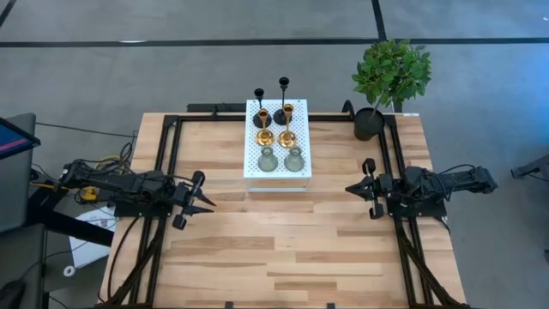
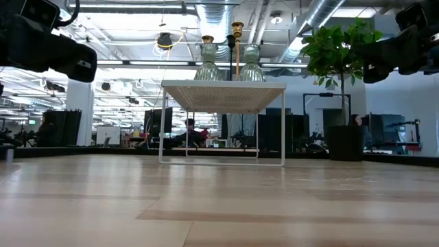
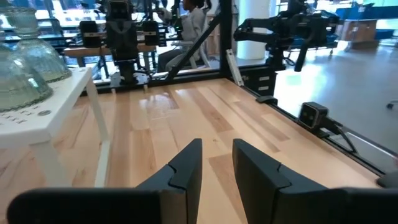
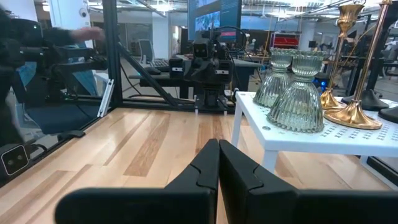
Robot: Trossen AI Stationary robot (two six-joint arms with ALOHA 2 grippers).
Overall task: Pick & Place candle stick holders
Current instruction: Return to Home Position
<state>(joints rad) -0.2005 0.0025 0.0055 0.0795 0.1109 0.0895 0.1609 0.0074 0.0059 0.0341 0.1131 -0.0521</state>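
Candle holders (image 1: 264,137) shelved, left tool (image 1: 208,202), right tool (image 1: 350,187) apart

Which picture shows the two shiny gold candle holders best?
The high view: both gold candle holders show whole on the shelf. The low view shows only their tops. The right wrist view shows them sideways, one cut off. The left wrist view shows neither.

Black, gold, grey-green holders (image 1: 264,136); white perforated shelf (image 1: 277,173)

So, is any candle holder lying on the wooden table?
No, all six candle holders stand in pairs on the white shelf, none on the table.
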